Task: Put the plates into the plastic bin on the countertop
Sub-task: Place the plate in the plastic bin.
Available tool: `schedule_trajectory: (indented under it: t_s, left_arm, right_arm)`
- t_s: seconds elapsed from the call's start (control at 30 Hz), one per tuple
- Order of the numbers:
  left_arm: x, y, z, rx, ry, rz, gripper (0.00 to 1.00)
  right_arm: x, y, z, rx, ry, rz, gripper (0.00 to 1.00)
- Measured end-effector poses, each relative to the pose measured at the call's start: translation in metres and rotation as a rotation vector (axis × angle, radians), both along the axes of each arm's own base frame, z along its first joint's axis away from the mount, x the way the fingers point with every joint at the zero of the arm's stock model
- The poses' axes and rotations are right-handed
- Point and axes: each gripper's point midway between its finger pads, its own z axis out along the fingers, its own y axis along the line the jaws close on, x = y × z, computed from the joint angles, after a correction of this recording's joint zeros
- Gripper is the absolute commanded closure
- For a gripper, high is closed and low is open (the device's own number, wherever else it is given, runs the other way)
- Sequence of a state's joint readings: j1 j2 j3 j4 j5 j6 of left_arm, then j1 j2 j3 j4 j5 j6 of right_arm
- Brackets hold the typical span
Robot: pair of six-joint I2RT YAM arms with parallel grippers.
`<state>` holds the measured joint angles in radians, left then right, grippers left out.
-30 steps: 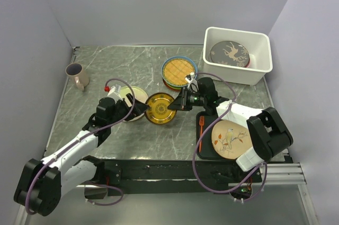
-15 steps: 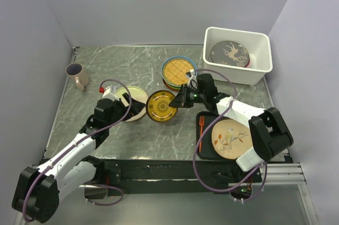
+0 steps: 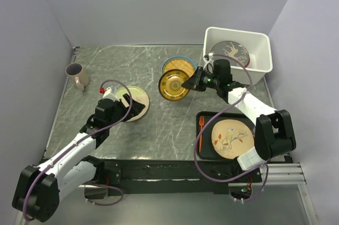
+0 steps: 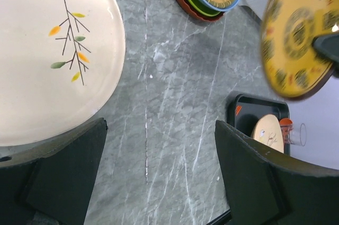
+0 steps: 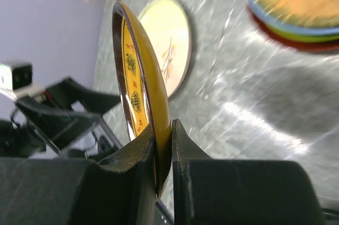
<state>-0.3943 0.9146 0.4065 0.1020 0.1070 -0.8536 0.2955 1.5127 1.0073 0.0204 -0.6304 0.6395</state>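
Observation:
My right gripper is shut on the rim of a yellow patterned plate and holds it tilted in the air above the countertop, in front of a stack of plates topped by the yellow lattice plate with blue rim. The wrist view shows the plate edge-on between the pads. The white plastic bin at the back right holds the dark grey deer plate. My left gripper is open next to a cream plate with a twig pattern, which also shows in the left wrist view.
A black tray at the front right holds a beige bird plate and an orange fork. A pink-grey mug stands at the left. Grey walls close in the sides.
My right gripper has raised the yellow patterned plate higher and carried it back and right towards the bin. My left gripper drew back slightly from it and stays by the cream plate.

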Motion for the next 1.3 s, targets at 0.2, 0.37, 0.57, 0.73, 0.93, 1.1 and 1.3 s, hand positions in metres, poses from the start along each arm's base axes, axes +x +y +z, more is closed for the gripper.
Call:
schedule_trajectory:
  t_s: [0.2, 0.37, 0.57, 0.73, 0.93, 1.1, 1.3]
  left_arm:
    - [0.001, 0.0, -0.006, 0.011, 0.019, -0.002, 0.12]
    - [0.001, -0.002, -0.012, 0.013, 0.038, -0.009, 0.13]
    - [0.002, -0.004, -0.011, 0.005, 0.034, -0.018, 0.13]
    - [0.002, -0.005, -0.012, 0.006, 0.036, -0.019, 0.13]
    - [0.004, -0.007, -0.014, 0.002, 0.036, -0.026, 0.13]
    - [0.004, -0.007, -0.017, 0.006, 0.047, -0.028, 0.13]
    - [0.004, -0.007, -0.017, 0.008, 0.045, -0.029, 0.13]
  right_arm:
    - [0.03, -0.038, 0.021, 0.022, -0.023, -0.106, 1.0]
    - [0.053, -0.063, 0.055, 0.05, -0.076, -0.18, 1.0]
    - [0.073, -0.082, 0.098, 0.086, -0.159, -0.223, 1.0]
    - [0.088, -0.107, 0.1, 0.101, -0.146, -0.276, 1.0]
    - [0.107, -0.143, 0.092, 0.118, -0.106, -0.359, 1.0]
    - [0.116, -0.165, 0.087, 0.139, -0.078, -0.417, 1.0]
    - [0.125, -0.188, 0.093, 0.185, -0.078, -0.483, 1.0]
